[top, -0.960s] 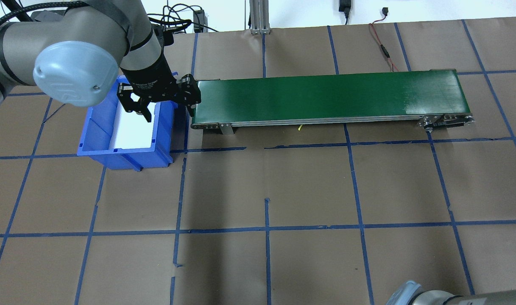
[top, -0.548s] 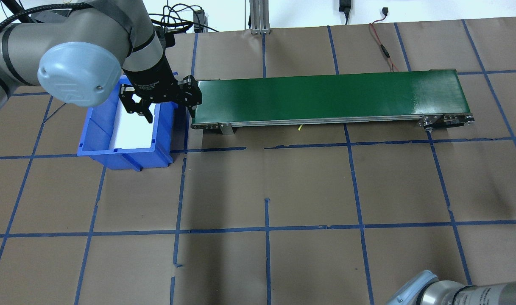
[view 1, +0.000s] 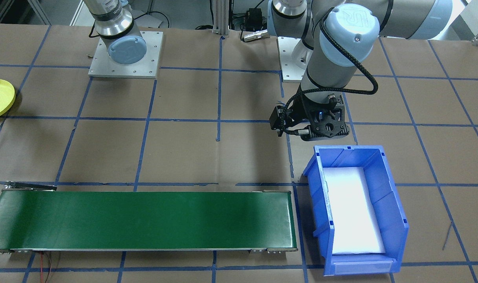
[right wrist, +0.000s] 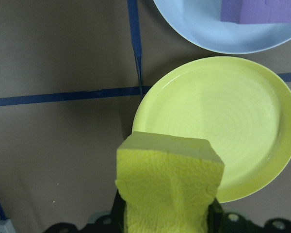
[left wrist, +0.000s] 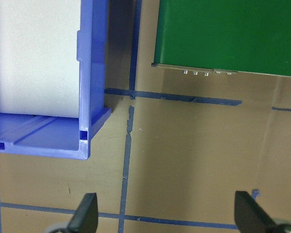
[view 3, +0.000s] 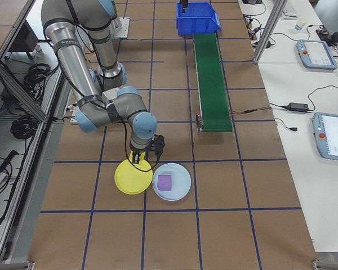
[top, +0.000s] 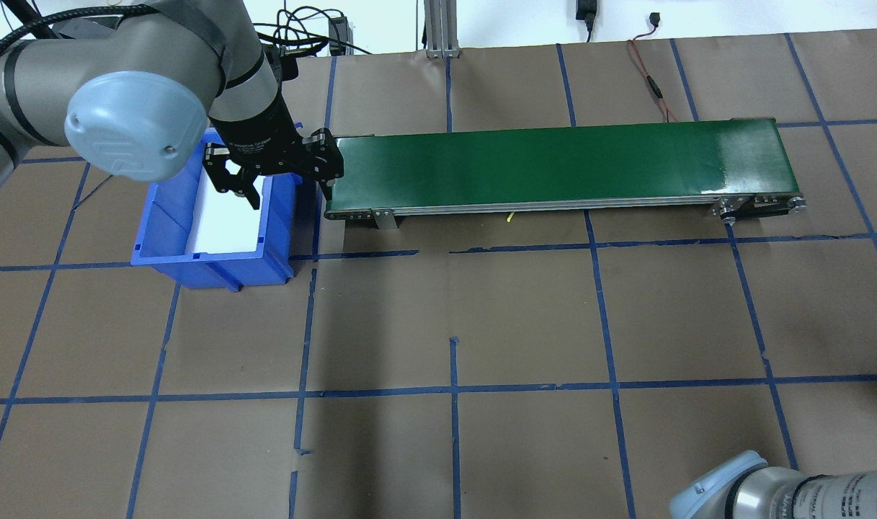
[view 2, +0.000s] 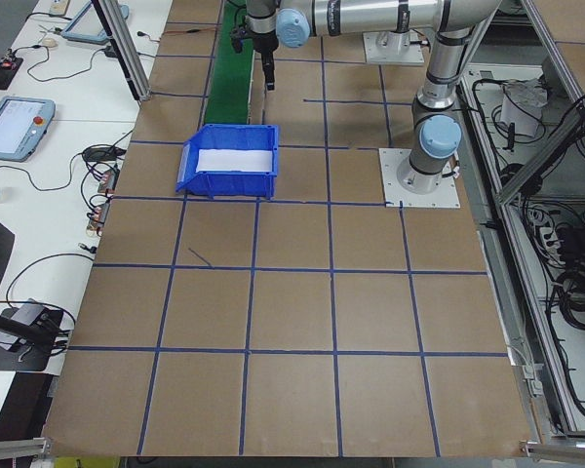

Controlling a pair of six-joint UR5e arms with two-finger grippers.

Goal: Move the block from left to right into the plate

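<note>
Right wrist-mounted shows block (right wrist: pixel 167 187).

— Anything different over at the blue bin (top: pixel 215 231)?

— The left end effector (top: pixel 279 189) has barely budged over it.

— And on the right?

— The right arm's elbow (top: pixel 726 490) has pushed further into the near right corner, showing more of its grey sleeve.
</note>
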